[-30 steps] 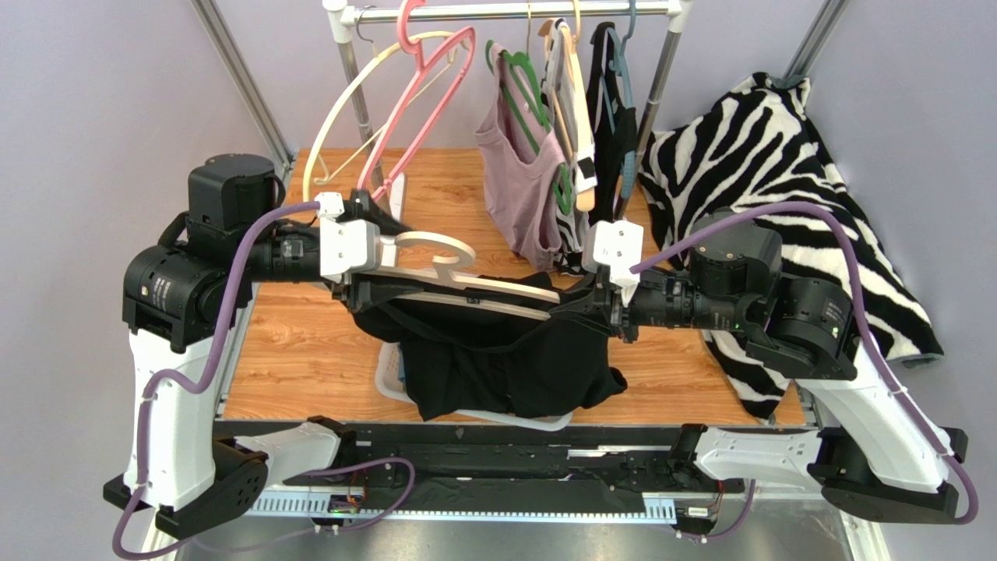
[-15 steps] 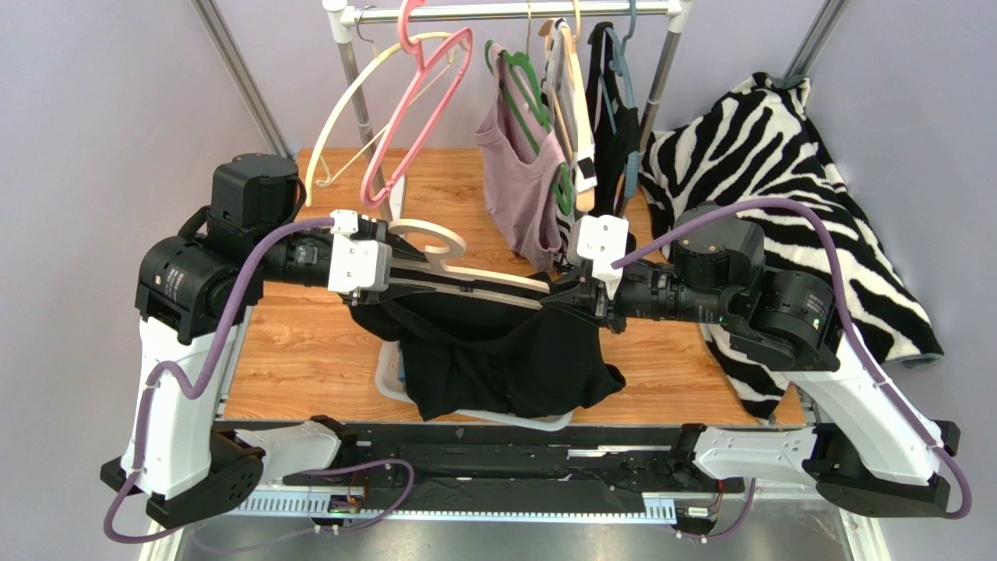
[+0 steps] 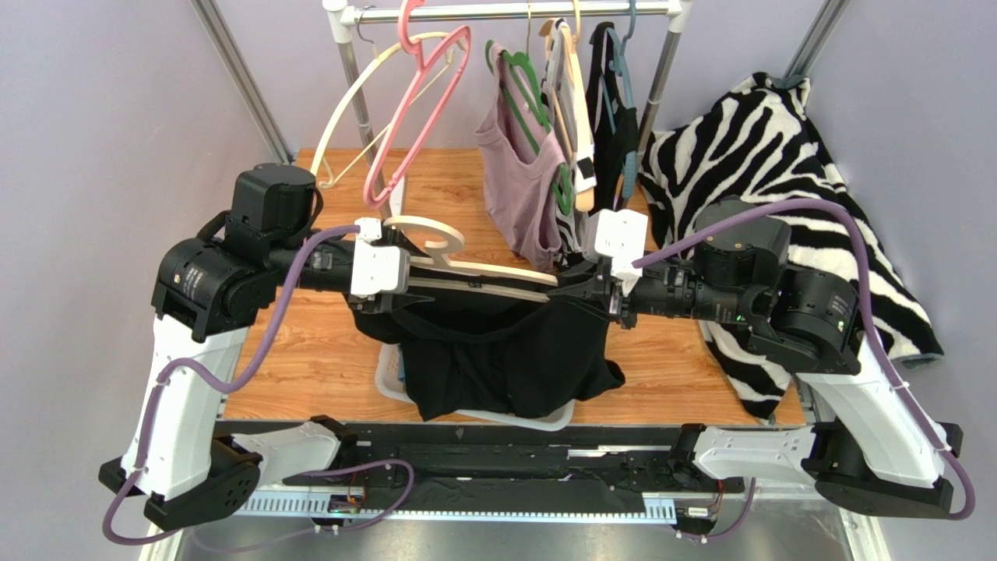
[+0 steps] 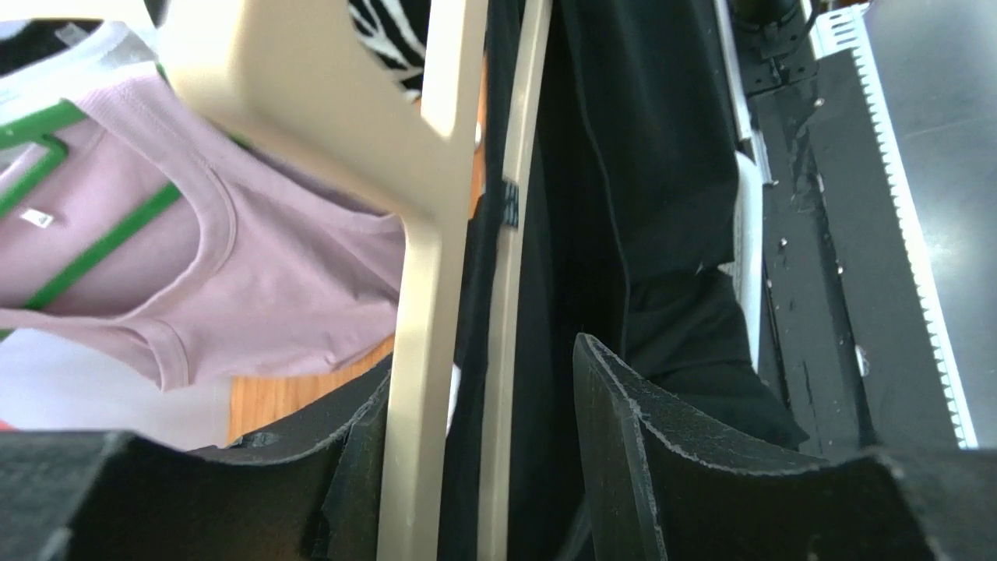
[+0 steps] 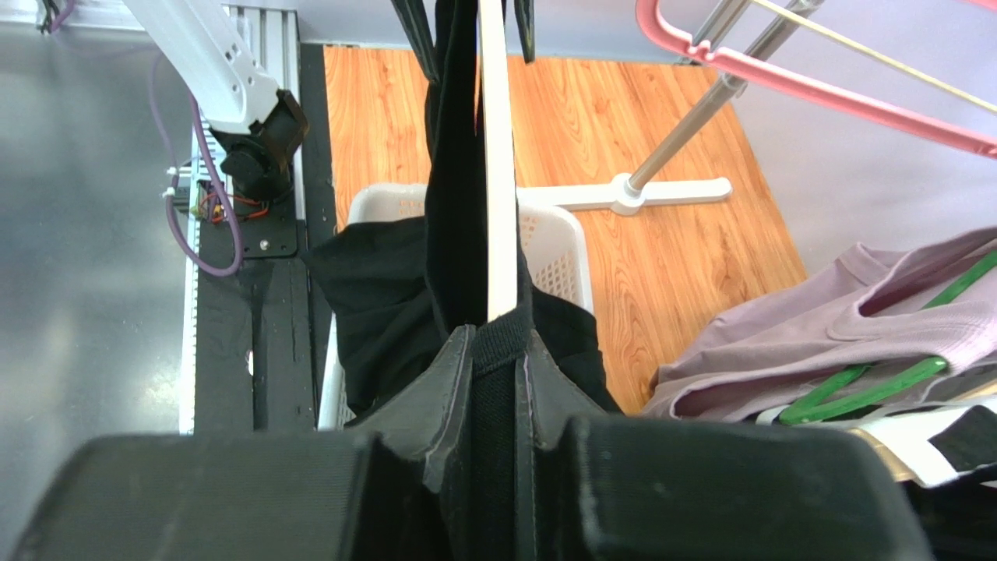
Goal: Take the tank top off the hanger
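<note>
Mid-removal. Pinching black tank top (image 3: 503, 351) with right end effector (image 5: 492, 333); straddling cream hanger (image 3: 492, 278) with left end effector (image 4: 480, 365), spread. Next, probably: clamp hanger, pull strap off rightward.

Hanger (image 3: 468, 271): cream, broad flat shoulders, a thin crossbar beneath, open curved hook. It is off the rail, lying near level in the air above the white basket (image 3: 392, 380). Its long axis runs side to side and its hook points away from the basket, towards the back.

Tank top (image 3: 503, 351): black, plain, still on the hanger. The upper edge is stretched along the crossbar from end to end. The body sags below in a loose pouch, hanging down over the basket and covering most of it. The hem drapes past the basket's near rim. At the right end the cloth is pulled into a taut narrow band.
</note>
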Robot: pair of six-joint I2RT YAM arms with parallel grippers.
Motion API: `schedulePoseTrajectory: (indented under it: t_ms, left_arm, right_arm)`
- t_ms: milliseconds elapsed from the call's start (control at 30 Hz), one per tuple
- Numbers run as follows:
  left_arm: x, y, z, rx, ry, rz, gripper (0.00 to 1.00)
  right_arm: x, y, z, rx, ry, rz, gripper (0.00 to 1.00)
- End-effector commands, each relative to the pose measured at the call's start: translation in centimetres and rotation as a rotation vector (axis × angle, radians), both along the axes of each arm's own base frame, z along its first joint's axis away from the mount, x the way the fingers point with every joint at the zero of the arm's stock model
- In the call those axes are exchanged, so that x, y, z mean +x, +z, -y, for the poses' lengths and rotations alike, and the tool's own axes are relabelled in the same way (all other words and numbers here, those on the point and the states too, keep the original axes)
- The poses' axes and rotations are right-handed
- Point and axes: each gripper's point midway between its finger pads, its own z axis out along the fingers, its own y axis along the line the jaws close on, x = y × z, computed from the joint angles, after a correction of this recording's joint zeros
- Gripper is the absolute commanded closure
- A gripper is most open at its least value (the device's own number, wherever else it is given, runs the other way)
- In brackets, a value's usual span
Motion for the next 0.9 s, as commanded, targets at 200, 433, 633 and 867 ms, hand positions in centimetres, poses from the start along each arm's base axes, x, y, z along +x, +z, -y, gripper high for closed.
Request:
schedulePoseTrajectory:
  t_ms: [200,433,633,867]
  left_arm:
    - [-3.3,-3.7,-2.6,0.145,0.02,-0.157,0.83]
    - [-3.4,-2.4,-2.6,0.114,0.016,-0.119,1.0]
    - [-3.7,-1.9,-2.9,0.098,0.035,-0.093,1.0]
    - [-2.7,-0.8,-3.6,0.082,0.129,-0.038,1.0]
  right_arm:
    - [-0.7,3.5,0.6,0.094,0.029,0.083,1.0]
    - [1.2,2.5,-0.2,0.102,-0.049,0.087,0.95]
    - [4.0,2.6,0.9,0.161,-0.221,0.135,0.8]
    - [5.9,3.2,4.2,0.269,-0.429,0.148,0.43]
